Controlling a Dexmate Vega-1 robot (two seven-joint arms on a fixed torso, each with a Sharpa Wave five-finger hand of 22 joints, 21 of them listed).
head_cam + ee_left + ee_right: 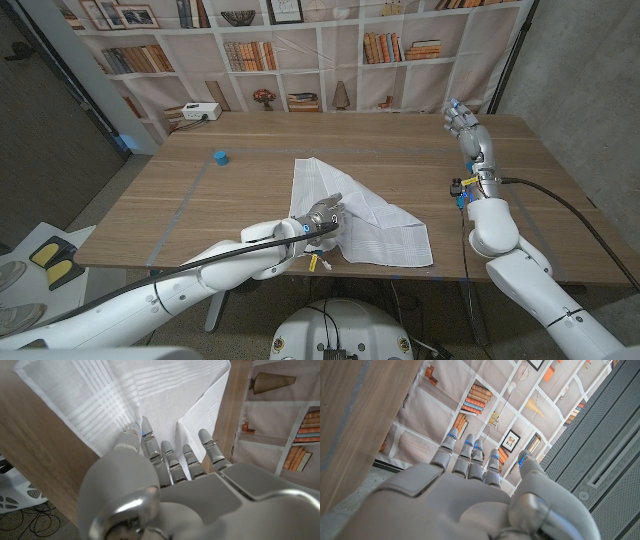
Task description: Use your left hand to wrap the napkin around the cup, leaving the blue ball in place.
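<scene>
A white napkin (365,215) with faint stripes lies crumpled and partly folded on the middle of the wooden table (260,140); its far left part stands up in a ridge. No cup is visible; the cloth may cover it. The small blue ball (220,157) sits apart, far left of the napkin. My left hand (325,215) lies on the napkin's near left part, fingers (170,457) stretched out over the cloth (100,400) beside a fold. I see nothing gripped. My right hand (468,128) points forward above the table's right side, fingers apart and empty.
A white box (200,111) sits at the table's far left corner. A bookshelf backdrop (320,50) hangs behind the table. Blue tape marks (190,185) run along the table's left side. Bare wood lies between the napkin and my right arm.
</scene>
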